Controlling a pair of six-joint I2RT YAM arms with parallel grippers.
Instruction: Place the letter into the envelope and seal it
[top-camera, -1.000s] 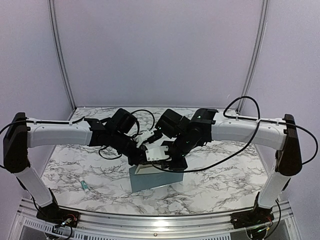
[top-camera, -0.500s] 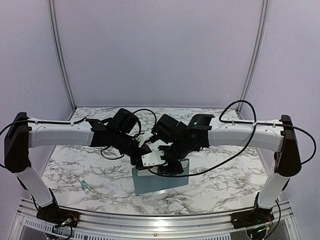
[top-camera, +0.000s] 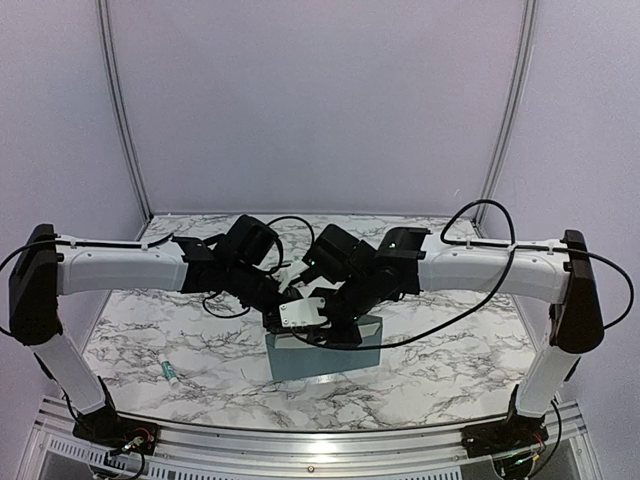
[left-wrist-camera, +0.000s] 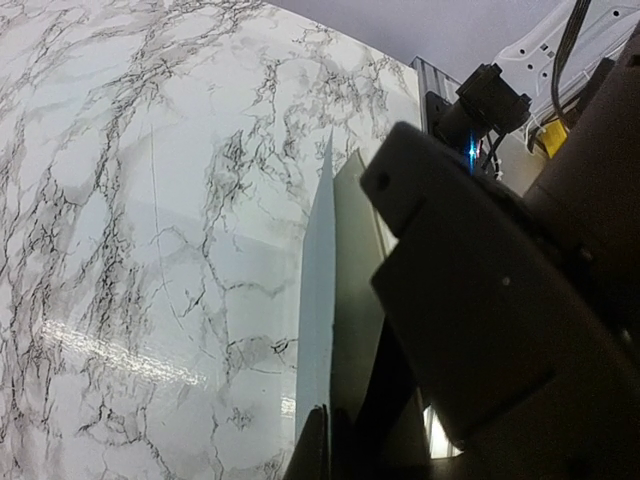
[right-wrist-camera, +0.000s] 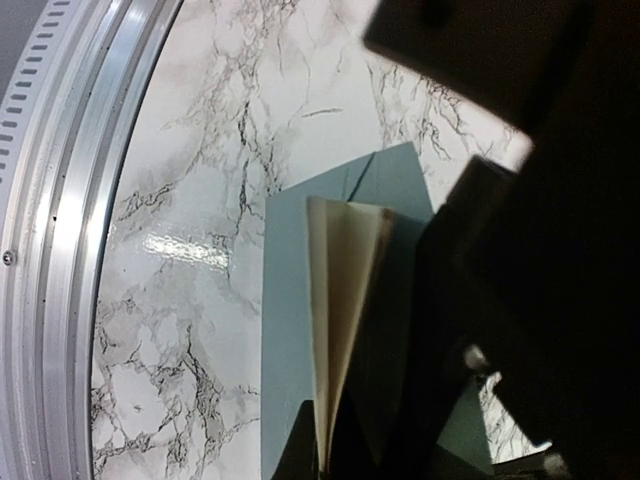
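The envelope (top-camera: 325, 358) is held up above the table (top-camera: 150, 330), near its front edge and about midway across, right below the spot where the two arms meet. In the right wrist view it is held up behind the letter, and the creases of its triangular flap show at the far end.

The letter (right-wrist-camera: 345, 290), a cream folded sheet, stands on edge over the envelope's middle with its layers fanned slightly apart at the far end. The arms hide whether any part of it sits inside the pocket.

The right gripper (right-wrist-camera: 325, 450) is closed narrowly, with the letter's near end pinched between its fingertips.

In the left wrist view a thin blue-grey sheet of the envelope rises on edge just beside the cream sheet. It runs down into the left gripper (left-wrist-camera: 320, 445), which is also closed tight on it. The dark body of the right arm fills the right half of that view.

Off to the left, well apart from the envelope, a small teal tube (top-camera: 172, 372) lies on the table. A ribbed metal rail (right-wrist-camera: 60, 250) runs along the table's near edge.
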